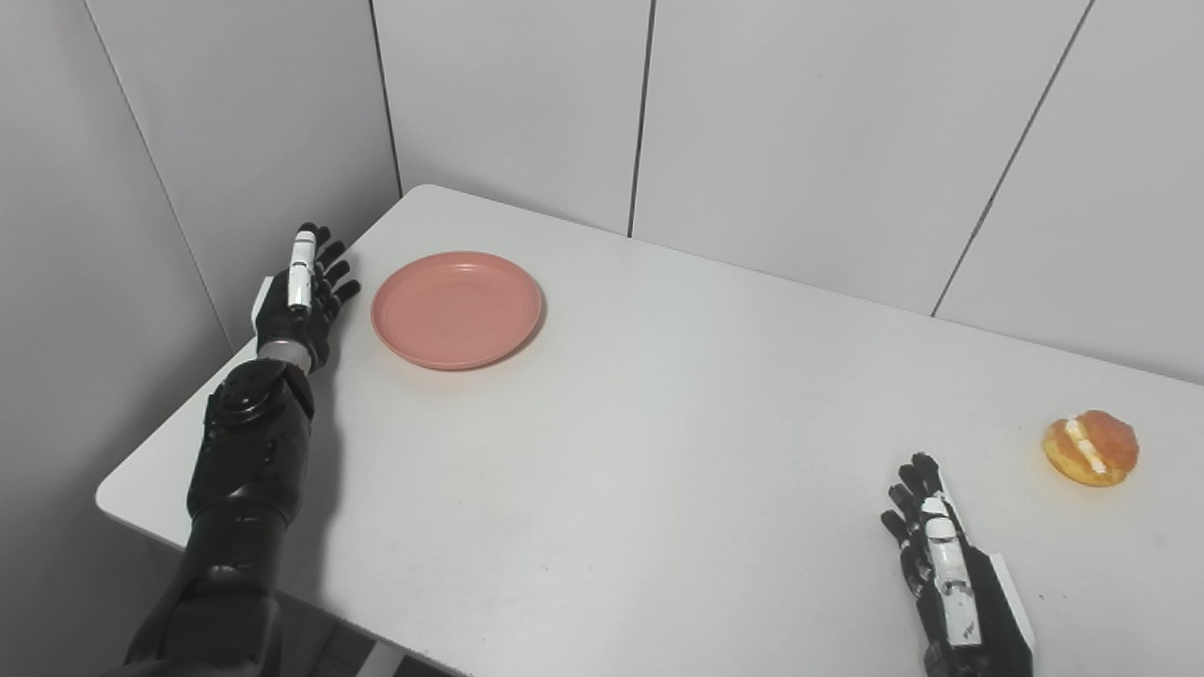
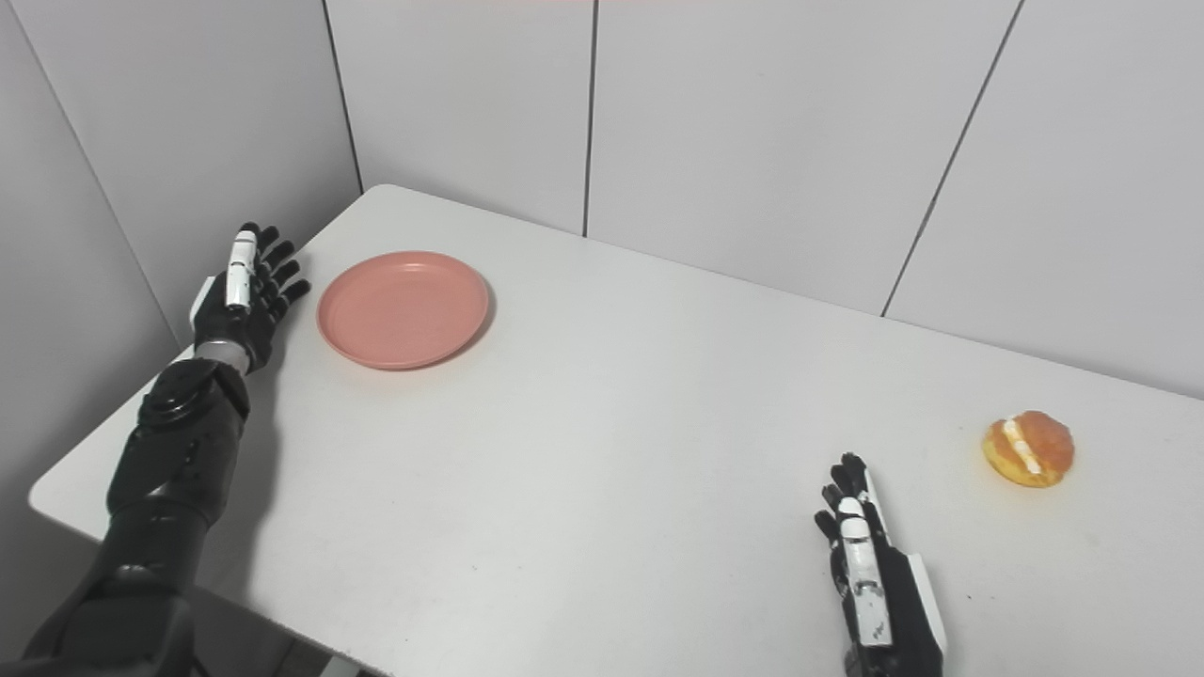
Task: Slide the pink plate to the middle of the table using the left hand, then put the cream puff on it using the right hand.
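A pink plate [image 1: 457, 308] lies flat on the white table [image 1: 658, 423] near its far left corner. My left hand [image 1: 303, 290] is open and empty just left of the plate, close to its rim but not touching it. A cream puff [image 1: 1091, 448], golden with white cream in its slit, sits at the table's right side. My right hand [image 1: 945, 574] is open and empty near the front edge, a short way left of and nearer than the puff. The plate [image 2: 403, 309] and puff [image 2: 1029, 448] also show in the right eye view.
Grey wall panels [image 1: 752, 122] stand close behind the table and along its left side. The table's left edge runs behind my left hand and out left of the forearm [image 1: 249, 451].
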Controlling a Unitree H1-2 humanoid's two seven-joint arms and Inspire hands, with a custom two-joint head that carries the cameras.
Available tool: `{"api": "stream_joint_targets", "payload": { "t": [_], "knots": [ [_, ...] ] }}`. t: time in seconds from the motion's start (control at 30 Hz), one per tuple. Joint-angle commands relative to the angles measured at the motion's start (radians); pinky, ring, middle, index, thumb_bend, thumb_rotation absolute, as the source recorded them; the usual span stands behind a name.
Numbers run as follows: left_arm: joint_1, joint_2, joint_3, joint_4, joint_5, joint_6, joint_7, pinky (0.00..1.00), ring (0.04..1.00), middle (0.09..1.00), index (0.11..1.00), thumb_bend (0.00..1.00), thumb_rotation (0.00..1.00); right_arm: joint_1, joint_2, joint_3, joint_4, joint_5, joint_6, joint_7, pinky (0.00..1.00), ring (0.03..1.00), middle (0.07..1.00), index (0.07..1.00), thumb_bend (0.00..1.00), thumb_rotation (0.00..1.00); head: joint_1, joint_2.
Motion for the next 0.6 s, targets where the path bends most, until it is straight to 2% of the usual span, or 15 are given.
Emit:
{"api": "stream_joint_targets", "payload": {
  "t": [0.0,0.2,0.37,0.57],
  "knots": [
    [-0.027,0.017,-0.01,-0.01,-0.013,-0.008,-0.026,0.98,0.967,0.956,0.931,0.31,1.0,-0.017,0.003,-0.001,-0.017,0.004,-0.016,0.002,1.0,1.0,1.0,1.0,0.08,1.0,-0.001,0.001],
    [-0.039,0.017,-0.029,0.022,-0.01,-0.005,-0.028,0.96,0.957,0.952,0.944,0.33,1.0,-0.014,0.004,0.001,-0.023,-0.002,-0.012,-0.002,1.0,1.0,1.0,1.0,0.07,1.0,-0.005,0.005],
    [-0.051,0.012,-0.041,0.043,-0.012,-0.013,-0.025,0.95,0.935,0.926,0.913,0.34,1.0,-0.014,0.005,0.004,-0.032,-0.007,0.0,-0.003,1.0,1.0,1.0,1.0,0.08,1.0,-0.008,0.009],
    [-0.057,0.012,-0.056,0.072,-0.023,-0.024,-0.064,0.97,0.963,0.952,0.934,0.36,1.0,-0.014,0.0,0.007,-0.034,-0.011,0.003,0.002,1.0,1.0,1.0,1.0,0.08,1.0,-0.012,0.012]
  ]
}}
